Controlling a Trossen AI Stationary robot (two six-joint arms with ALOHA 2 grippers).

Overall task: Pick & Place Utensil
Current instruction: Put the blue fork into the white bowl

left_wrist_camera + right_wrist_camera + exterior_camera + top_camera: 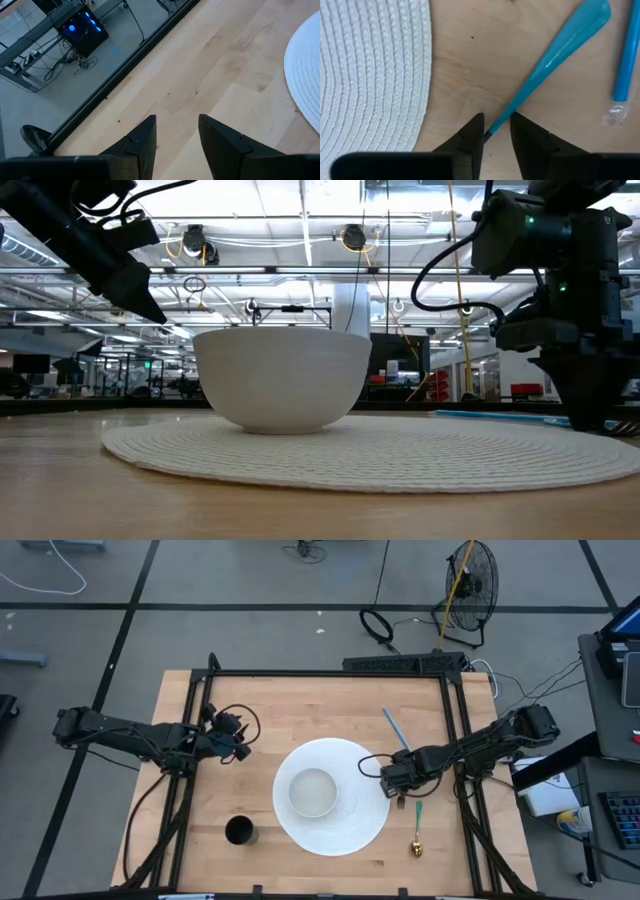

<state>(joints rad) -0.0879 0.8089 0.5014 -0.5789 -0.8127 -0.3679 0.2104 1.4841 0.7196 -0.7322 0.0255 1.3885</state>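
The utensil is a fork with a teal handle [560, 45]. It lies flat on the wood just right of the white woven placemat [350, 832]. My right gripper [497, 122] points down at the table over it [399, 790], open by a narrow gap. Its fingers stand on either side of the handle's thin part, and the fingertips reach down to the table top [585, 420]. My left gripper [177, 120] is open and hangs raised over bare wood left of the placemat [243, 747]. My right gripper comes from above, its fingers lying across the fork handle's thin part [495, 127]. That part runs close along one fingertip [475, 131] with a gap to the other. I cannot tell whether it touches. The fork lies flat on the table.
A white bowl [313, 792] sits in the middle of the placemat. A blue straw [395, 728] lies just beyond the fork, its end near the handle's wide end [626, 55]. A black cup [240, 831] stands near the front left. A black frame [330, 673] borders the table.
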